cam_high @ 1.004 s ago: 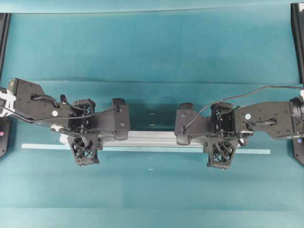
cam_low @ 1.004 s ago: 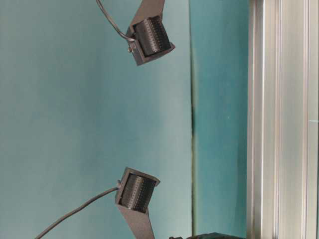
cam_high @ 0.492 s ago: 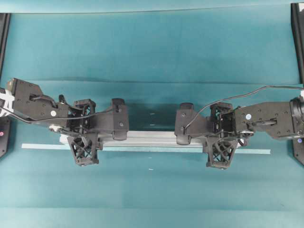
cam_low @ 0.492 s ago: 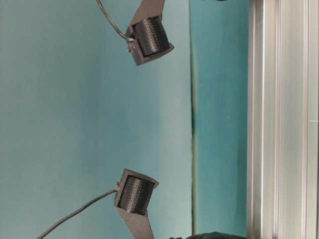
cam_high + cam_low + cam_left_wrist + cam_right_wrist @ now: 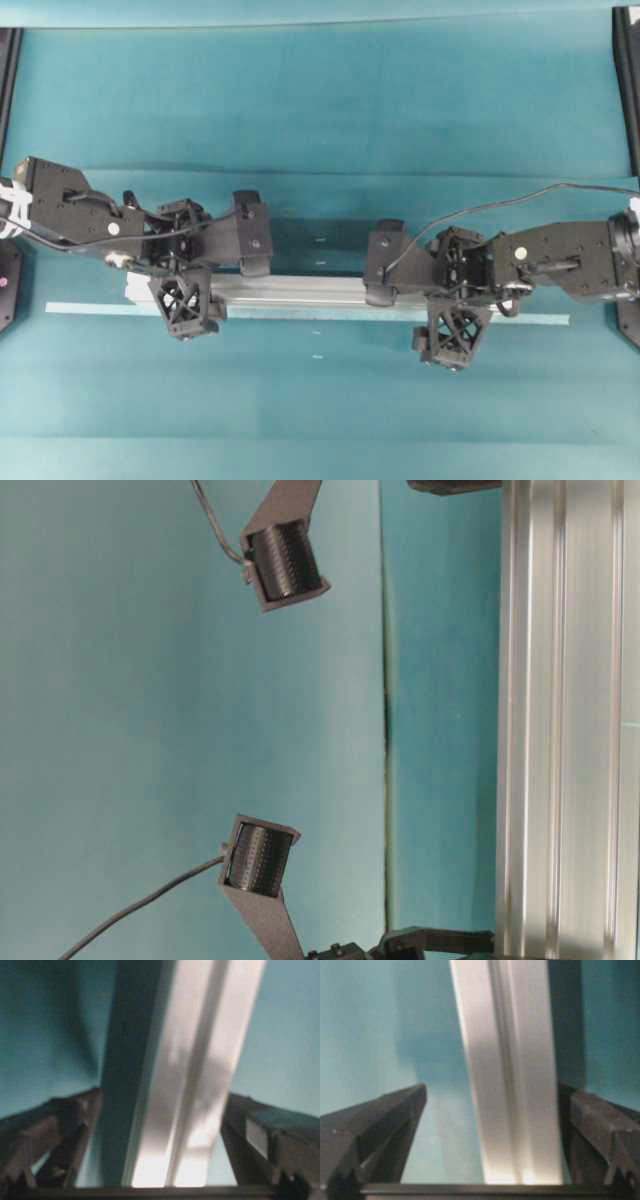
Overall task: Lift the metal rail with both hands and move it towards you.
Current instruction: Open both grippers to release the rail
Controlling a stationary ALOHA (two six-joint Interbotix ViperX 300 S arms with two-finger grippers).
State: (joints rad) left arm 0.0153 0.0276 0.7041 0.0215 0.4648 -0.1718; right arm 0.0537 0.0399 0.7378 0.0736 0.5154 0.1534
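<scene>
The metal rail (image 5: 300,290) lies crosswise on the teal table, silver with lengthwise grooves. My left gripper (image 5: 185,262) straddles its left end. My right gripper (image 5: 455,290) straddles it near the right end. In the left wrist view the rail (image 5: 195,1060) runs between wide-apart fingers (image 5: 65,1125), nearer the right one, and the gripper (image 5: 160,1110) is open. In the right wrist view the rail (image 5: 510,1060) lies close to the right finger (image 5: 600,1130), and the gripper (image 5: 490,1110) is open. The table-level view shows the rail (image 5: 565,730) and two ribbed wrist-camera housings (image 5: 285,565) standing apart from it.
A thin pale-teal tape strip (image 5: 90,309) runs along the table just in front of the rail and sticks out past both ends. Black arm bases stand at the left and right edges (image 5: 628,80). A fold in the cloth (image 5: 386,730) runs parallel to the rail.
Both grippers have tilted and shifted over the rail. The right one moved left, its near finger toward the front. The rail has stayed in place.
</scene>
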